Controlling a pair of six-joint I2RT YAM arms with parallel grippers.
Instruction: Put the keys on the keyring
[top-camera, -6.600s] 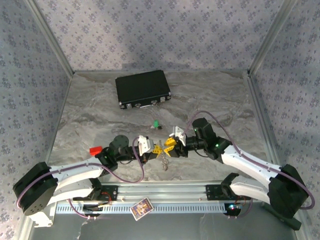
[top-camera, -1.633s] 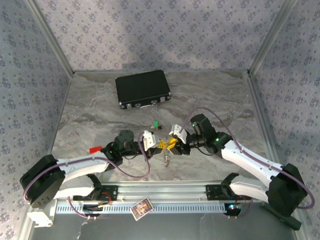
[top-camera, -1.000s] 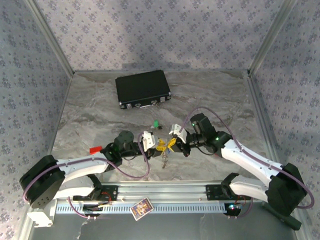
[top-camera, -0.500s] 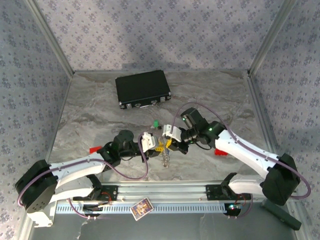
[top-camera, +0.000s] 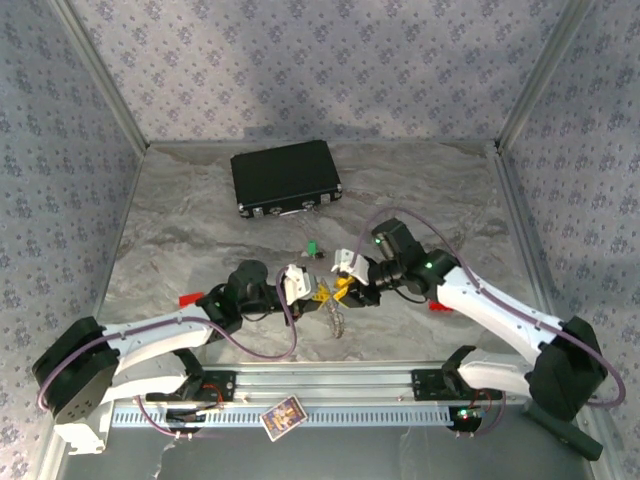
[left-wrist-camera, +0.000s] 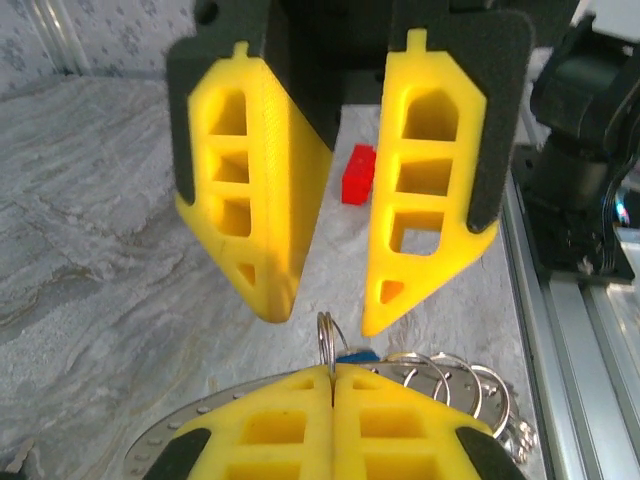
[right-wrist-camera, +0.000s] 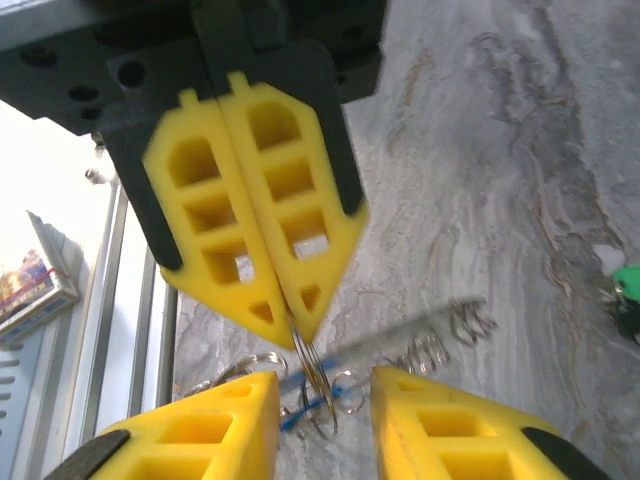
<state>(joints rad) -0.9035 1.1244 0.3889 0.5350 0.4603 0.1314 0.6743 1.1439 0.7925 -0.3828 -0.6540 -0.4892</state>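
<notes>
Keyring (left-wrist-camera: 327, 335) is pinched by the fully closed left gripper (left-wrist-camera: 331, 374). The right gripper (right-wrist-camera: 325, 385) is held parted beside it, gripping nothing. The green key (top-camera: 313, 249) is seen lying between them and the shut black case (top-camera: 286, 178).

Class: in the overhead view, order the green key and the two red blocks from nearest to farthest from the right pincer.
1. Green key, just beyond the right pincer.
2. Red block on the right, beside that arm.
3. Red block on the left, far side.
</notes>
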